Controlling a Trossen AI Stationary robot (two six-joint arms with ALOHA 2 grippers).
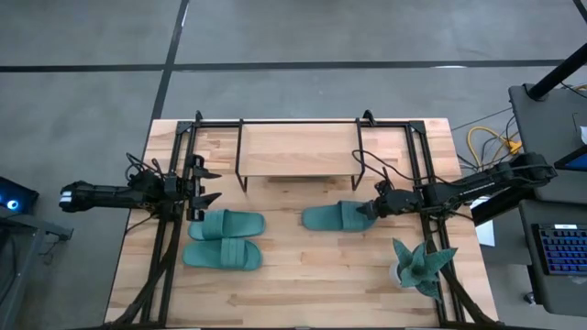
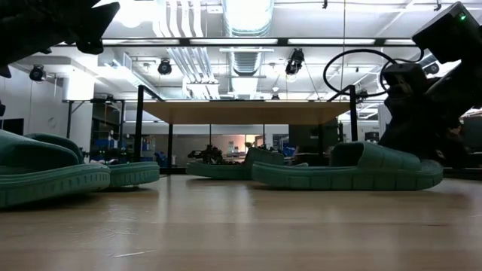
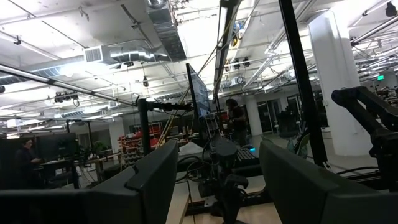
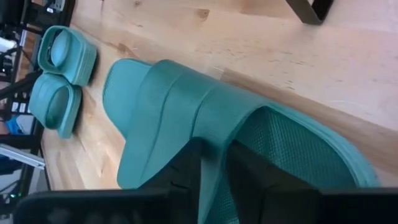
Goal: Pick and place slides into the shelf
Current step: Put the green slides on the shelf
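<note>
Overhead, the light-wood plank tabletop (image 1: pixel 303 266) stands on a grey floor, with a low shelf (image 1: pixel 298 149) of pale board on thin black legs near its far edge. Three teal-green rubber slides show from above: two side by side (image 1: pixel 225 238) toward the left edge, a third (image 1: pixel 335 216) nearer the middle, in front of the shelf. A teal spiky star-shaped plant (image 1: pixel 420 264) sits by the near right corner.

The right gripper (image 1: pixel 376 209) is at that third slide's toe end; its wrist view shows the dark fingers (image 4: pixel 249 180) clenched on the ribbed strap (image 4: pixel 186 99), one inside, one outside. The left gripper (image 1: pixel 206 184) hovers by the left edge, fingers spread and empty.

Only the table-level view reveals a fourth slide (image 2: pixel 226 167) under the shelf, plus ceiling ducts and lights beyond
</note>
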